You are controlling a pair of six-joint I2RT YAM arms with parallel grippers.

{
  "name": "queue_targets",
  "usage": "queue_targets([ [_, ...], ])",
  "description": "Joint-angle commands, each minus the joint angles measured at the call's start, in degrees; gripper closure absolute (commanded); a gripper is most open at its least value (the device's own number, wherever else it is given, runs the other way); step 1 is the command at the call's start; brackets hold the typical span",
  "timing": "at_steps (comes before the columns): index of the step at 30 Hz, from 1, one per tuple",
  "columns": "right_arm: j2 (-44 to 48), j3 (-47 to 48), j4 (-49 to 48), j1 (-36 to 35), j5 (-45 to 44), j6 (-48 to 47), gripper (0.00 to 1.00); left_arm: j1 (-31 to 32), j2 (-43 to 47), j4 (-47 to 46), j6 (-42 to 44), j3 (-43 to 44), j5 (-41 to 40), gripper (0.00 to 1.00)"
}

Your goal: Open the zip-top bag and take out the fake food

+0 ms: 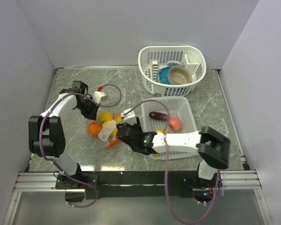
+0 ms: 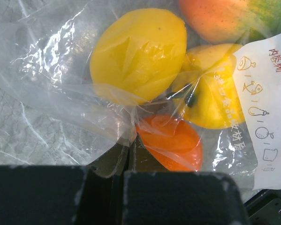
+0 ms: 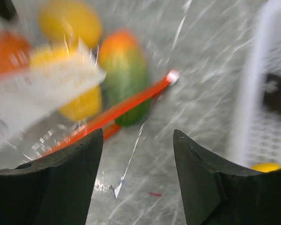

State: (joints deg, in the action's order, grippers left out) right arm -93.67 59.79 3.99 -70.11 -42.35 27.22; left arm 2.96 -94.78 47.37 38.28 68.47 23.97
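Note:
The clear zip-top bag [image 1: 105,127] lies on the table's left-centre, holding fake food: yellow pieces [image 2: 139,54], an orange piece [image 2: 170,140] and a green-orange fruit [image 3: 124,75]. Its red-orange zipper strip [image 3: 114,111] faces the right gripper. My left gripper [image 1: 91,111] is shut, pinching the bag's plastic at its far edge [image 2: 126,150]. My right gripper [image 1: 123,131] is open, empty, just right of the bag's mouth; in the right wrist view [image 3: 138,140] its fingers straddle bare table beside the zipper.
A white slatted basket [image 1: 187,112] right of the bag holds a dark purple piece, a pink fruit and a yellow piece. A second white basket [image 1: 196,56] at the back holds a blue and a tan bowl. Walls enclose three sides.

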Motion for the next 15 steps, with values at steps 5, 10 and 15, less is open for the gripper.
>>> queue_targets([
  [5, -9.7, 3.2, -5.8, -0.1, 6.6, -2.6, 0.30, -0.4, -1.2, -1.3, 0.1, -0.3, -0.4, 0.99],
  [10, -12.8, 5.2, -7.0, 1.2, 6.9, -3.5, 0.18, -0.4, -1.2, -1.2, 0.2, -0.4, -0.1, 0.99],
  [15, -15.1, 7.3, -8.4, 4.4, 8.2, -4.3, 0.16, -0.4, -1.0, -0.9, 0.7, -0.6, 0.1, 0.99],
])
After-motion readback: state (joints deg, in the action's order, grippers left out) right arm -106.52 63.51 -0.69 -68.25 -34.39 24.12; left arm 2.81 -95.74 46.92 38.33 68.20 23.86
